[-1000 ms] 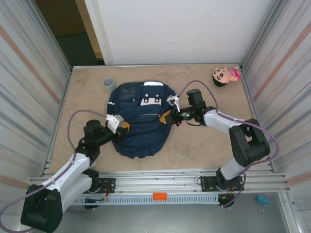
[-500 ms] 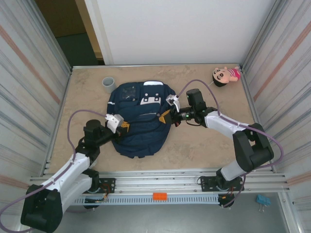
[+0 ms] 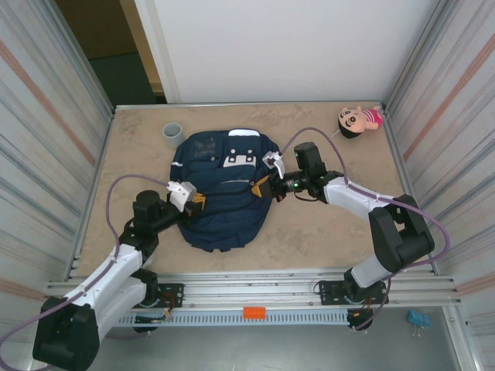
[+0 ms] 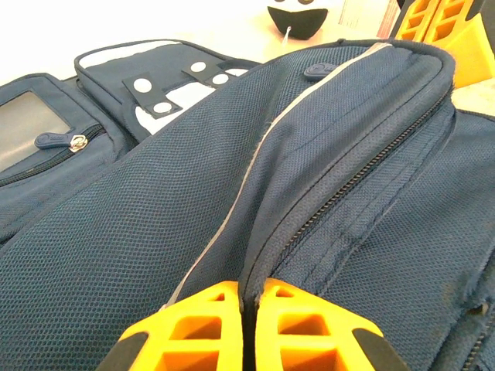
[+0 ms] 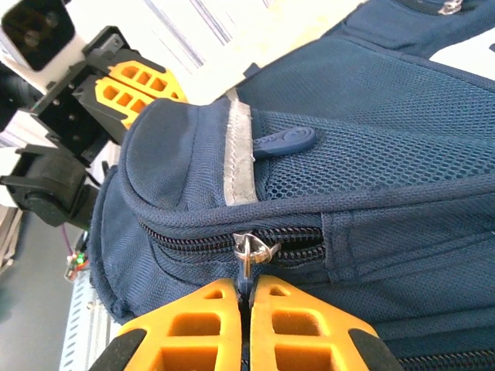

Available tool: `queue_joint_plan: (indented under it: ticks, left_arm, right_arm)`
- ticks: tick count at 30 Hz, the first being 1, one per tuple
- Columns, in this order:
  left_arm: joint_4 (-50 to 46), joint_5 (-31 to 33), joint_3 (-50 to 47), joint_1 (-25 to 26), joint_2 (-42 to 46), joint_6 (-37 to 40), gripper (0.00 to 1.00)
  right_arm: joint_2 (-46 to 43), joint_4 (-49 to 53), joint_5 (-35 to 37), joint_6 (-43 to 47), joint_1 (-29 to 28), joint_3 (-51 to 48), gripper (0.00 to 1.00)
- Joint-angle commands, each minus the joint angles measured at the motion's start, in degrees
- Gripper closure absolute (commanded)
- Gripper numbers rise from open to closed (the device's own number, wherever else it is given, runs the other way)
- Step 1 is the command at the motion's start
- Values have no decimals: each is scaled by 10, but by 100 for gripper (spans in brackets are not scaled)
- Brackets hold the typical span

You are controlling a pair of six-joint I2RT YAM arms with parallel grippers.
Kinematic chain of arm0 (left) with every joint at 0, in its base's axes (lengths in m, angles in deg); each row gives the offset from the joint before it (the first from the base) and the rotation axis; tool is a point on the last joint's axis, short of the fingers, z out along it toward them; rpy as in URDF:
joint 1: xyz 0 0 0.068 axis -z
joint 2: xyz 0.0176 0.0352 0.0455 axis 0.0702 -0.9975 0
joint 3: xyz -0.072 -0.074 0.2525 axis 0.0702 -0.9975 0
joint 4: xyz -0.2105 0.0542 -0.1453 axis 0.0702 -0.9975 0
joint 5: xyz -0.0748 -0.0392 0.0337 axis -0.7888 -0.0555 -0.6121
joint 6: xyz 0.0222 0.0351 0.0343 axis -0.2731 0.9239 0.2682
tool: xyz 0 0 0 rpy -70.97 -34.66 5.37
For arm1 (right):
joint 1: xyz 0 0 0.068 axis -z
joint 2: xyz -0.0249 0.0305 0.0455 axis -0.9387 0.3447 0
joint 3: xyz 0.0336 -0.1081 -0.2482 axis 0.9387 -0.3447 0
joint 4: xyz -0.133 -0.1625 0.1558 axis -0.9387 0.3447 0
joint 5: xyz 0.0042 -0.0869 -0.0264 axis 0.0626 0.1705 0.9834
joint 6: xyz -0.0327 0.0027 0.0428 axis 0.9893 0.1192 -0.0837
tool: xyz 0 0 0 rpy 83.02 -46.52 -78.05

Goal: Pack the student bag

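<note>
Right wrist view has the right claw point(image 5: 246, 292) clamped on the zipper pull point(image 5: 249, 252), left claw point(image 4: 249, 300) pinching the student bag point(image 4: 155, 216).

Overhead overview, two close-ups on bag point(image 3: 220, 209)

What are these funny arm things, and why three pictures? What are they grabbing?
This is a robot: a left arm and a right arm with orange pincers. One picture looks down from above; the other two come from small cameras on the wrists. On the table lie a big blue student bag, a grey cup and a doll. The left gripper pinches a fold of the bag's fabric. The right gripper pinches the bag's zipper pull.
</note>
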Motion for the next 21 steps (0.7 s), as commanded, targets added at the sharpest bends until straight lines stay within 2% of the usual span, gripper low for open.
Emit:
queue_joint_plan:
  ticks: [1,7,12,14,21]
  left_arm:
    - [3,21,38,-4,19,9,100]
    - [-51,51,47,-4,24,43,100]
    - [-68,55,57,-4,20,54,100]
    - [-65,52,59,-3,17,53,100]
    - [-33,52,61,-3,10,15,100]
  right_arm:
    - [-27,72,65,42,-2,26,100]
    - [-50,239,228,137,-24,79,100]
    - [-39,325,312,172,-54,125,100]
    - [-35,346,313,174,-68,137,100]
    - [-34,418,254,159,-114,185,100]
